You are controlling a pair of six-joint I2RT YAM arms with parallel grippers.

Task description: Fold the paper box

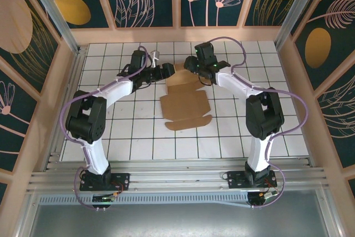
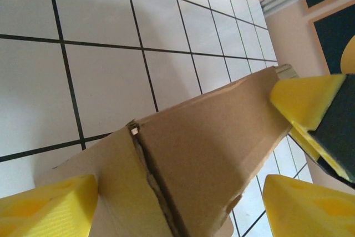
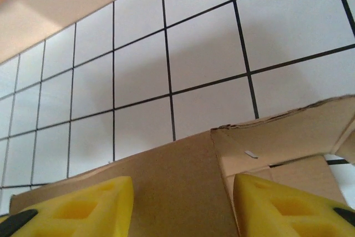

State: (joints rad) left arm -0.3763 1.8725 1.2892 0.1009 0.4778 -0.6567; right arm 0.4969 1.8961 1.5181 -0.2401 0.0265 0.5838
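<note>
The paper box (image 1: pixel 183 104) is a brown die-cut cardboard sheet lying at the middle of the tiled table, with its far flaps raised. My left gripper (image 1: pixel 169 73) is at the box's far left corner and my right gripper (image 1: pixel 194 69) at its far right corner, close together. In the left wrist view the jaws of my left gripper (image 2: pixel 177 209) stand wide apart, open, across a raised creased flap of the paper box (image 2: pixel 211 137). A yellow finger (image 2: pixel 308 101) of the right gripper touches that flap's far end. My right gripper (image 3: pixel 183 209) is open, with a cardboard panel (image 3: pixel 177 181) facing between its fingers.
The white tiled table (image 1: pixel 122 137) is ringed by dark teal patterned walls (image 1: pixel 50 98) on the left, right and far sides. An aluminium rail (image 1: pixel 177 178) runs along the near edge by the arm bases. Bare tiles lie left, right and in front of the box.
</note>
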